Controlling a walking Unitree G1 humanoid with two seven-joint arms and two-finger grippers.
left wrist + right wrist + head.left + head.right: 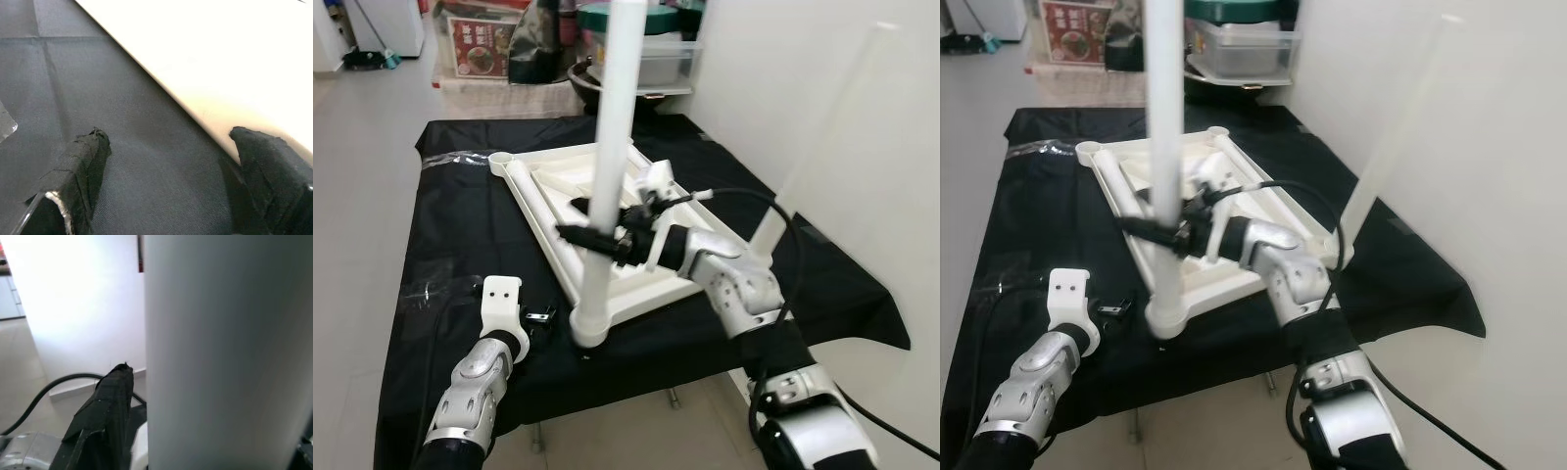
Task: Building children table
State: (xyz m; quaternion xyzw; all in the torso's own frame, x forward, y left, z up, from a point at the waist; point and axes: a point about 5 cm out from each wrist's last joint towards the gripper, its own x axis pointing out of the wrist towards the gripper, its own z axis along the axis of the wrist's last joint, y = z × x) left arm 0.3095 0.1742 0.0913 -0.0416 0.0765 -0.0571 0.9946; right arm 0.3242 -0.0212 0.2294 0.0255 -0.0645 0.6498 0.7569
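A white children's table top (536, 204) lies upside down on a black-clothed table. One white leg (612, 127) stands upright in the near corner socket (590, 326). My right gripper (592, 235) is open around this leg a little above the socket; in the right wrist view the leg (225, 352) stands close beside one finger (110, 396). A second leg (822, 127) stands at the right corner. My left gripper (540, 315) rests low on the cloth, just left of the near corner. It is open in the left wrist view (168, 134), with the top's white edge (220, 73) near one finger (264, 156).
The black cloth (460, 225) covers the table down to its near edge. An open socket (501, 159) marks the top's far left corner. Boxes, bags and a pan (480, 44) crowd a raised surface behind. A white wall (783, 78) runs close on the right.
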